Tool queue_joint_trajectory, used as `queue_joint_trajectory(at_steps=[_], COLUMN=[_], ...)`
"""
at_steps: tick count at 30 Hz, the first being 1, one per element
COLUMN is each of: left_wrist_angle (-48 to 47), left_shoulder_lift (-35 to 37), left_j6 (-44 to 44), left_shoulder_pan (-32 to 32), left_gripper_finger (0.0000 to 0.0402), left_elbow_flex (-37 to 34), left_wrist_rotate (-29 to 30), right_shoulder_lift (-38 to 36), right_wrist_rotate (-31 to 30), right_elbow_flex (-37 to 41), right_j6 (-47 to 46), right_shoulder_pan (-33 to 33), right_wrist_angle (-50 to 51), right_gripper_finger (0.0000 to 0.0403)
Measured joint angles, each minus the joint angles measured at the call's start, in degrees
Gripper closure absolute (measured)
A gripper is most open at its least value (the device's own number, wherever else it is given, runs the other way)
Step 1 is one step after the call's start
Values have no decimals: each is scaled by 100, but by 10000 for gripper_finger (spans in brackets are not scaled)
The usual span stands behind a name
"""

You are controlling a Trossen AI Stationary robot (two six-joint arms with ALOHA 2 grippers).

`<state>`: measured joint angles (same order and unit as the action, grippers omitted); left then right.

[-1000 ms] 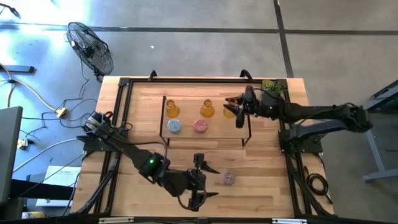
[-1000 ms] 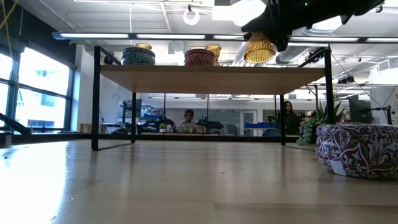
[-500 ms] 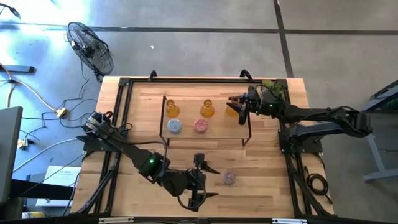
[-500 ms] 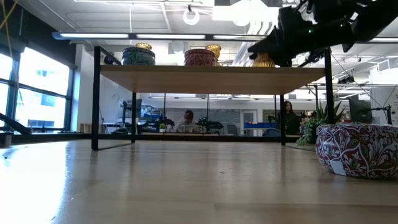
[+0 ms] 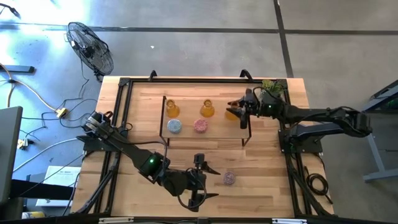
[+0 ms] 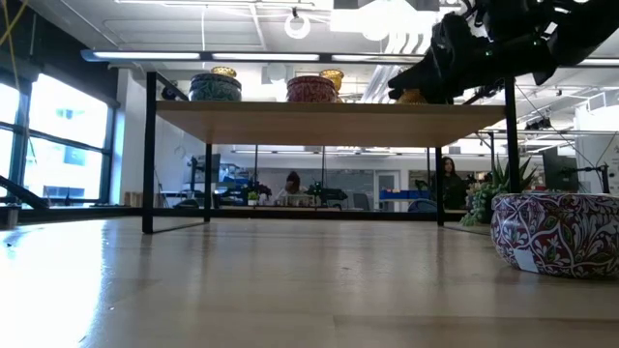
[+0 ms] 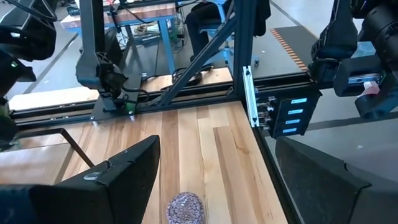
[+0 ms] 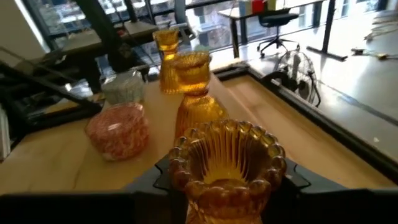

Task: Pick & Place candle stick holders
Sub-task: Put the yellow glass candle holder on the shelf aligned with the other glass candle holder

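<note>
Amber holder (image 5: 231, 112) at the shelf's (image 5: 186, 138) three-o'clock end, between the right gripper's (image 5: 237, 111) fingers, which sit narrowly parted at its sides; hard to tell whether still pinched. Two more amber holders (image 5: 172, 109) (image 5: 207, 109) along the shelf's twelve-o'clock edge, blue holder (image 5: 174, 126) and pink holder (image 5: 200, 126) just beside them toward six. Purple holder (image 5: 229, 178) alone on the table (image 5: 267, 180) toward six, near the left gripper (image 5: 208, 182), fingers spread wide, holding nothing.

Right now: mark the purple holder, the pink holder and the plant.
purple holder (image 5: 229, 178), high view, its top.
pink holder (image 5: 200, 126), high view, its top, on the shelf.
plant (image 5: 272, 86), high view, its leaves.
</note>
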<state>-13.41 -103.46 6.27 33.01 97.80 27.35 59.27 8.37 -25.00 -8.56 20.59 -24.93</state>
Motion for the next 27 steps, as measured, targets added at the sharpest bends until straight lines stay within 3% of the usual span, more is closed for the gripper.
queue_joint_trajectory(at_steps=[27], left_wrist_angle=[-48], left_shoulder_lift=[0], left_j6=[-150], left_shoulder_pan=[2], left_gripper_finger=[85], left_elbow_flex=[0], left_wrist_rotate=[-474], right_shoulder_lift=[-4], right_wrist_rotate=[114], right_elbow_flex=[11], right_j6=[54], right_shoulder_pan=[-2], right_wrist_angle=[59], right_gripper_finger=[126])
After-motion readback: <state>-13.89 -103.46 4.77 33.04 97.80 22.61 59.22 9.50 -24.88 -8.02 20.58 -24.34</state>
